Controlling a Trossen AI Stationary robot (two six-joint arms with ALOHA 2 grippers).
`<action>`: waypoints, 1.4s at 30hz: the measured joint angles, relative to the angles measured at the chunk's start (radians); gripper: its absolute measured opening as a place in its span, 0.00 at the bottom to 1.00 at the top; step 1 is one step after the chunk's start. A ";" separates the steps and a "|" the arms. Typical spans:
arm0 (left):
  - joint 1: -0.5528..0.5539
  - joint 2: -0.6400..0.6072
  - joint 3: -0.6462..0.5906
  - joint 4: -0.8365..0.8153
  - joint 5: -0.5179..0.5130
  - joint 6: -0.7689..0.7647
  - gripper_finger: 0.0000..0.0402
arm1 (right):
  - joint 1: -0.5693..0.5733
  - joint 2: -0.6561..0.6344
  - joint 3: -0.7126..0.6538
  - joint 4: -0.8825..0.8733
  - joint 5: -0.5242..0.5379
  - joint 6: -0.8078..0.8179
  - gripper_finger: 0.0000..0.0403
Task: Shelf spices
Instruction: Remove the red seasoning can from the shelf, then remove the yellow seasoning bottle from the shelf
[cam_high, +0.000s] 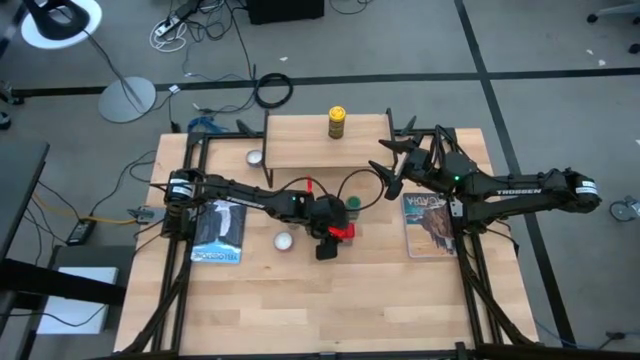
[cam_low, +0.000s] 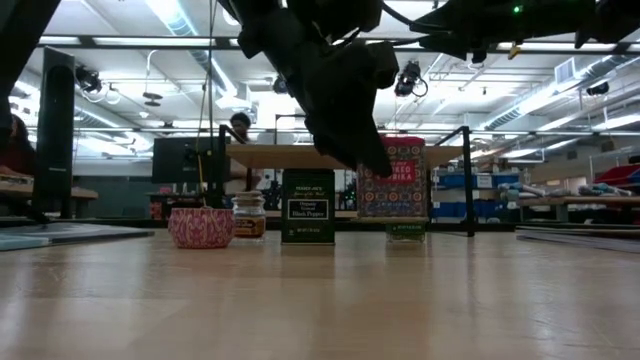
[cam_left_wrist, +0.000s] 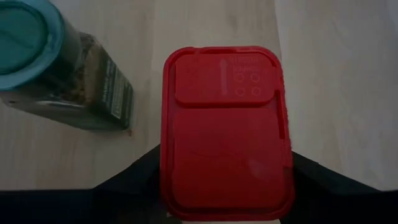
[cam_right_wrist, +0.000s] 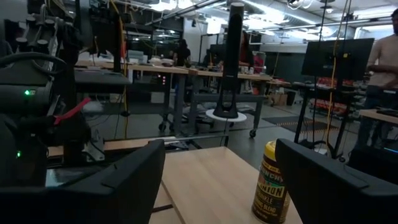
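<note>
My left gripper reaches in from the table's left and is shut on the red boxy tin, just above the table's middle. The green-capped jar stands on the table close beside it. The black boxy tin and a small brownish jar stand on the tabletop too. The yellow jar stands on the light-wood shelf at the far side. My right gripper hangs open above the shelf's right end, holding nothing. My left gripper pinches the red tin between its two fingers, one on each long side, below the lid. The fingers slant down from the table's left. The tin hangs upright, lid up, its bottom a little clear of the tabletop.
Two flat books lie on the table, one at the left and one at the right. A silver disc lies by the shelf's left leg. A low round tin sits near the middle. Bare wood lies toward the near edge.
</note>
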 joint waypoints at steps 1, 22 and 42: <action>-0.001 0.000 0.000 0.003 -0.001 0.000 0.58 | 0.000 0.000 0.000 0.000 0.000 0.000 0.76; -0.015 -0.069 0.059 -0.062 -0.072 -0.015 0.71 | 0.000 0.000 0.000 -0.003 0.000 -0.001 0.76; -0.020 -0.499 0.137 -0.138 -0.595 0.268 0.71 | -0.132 0.095 0.056 0.011 -0.034 0.046 0.78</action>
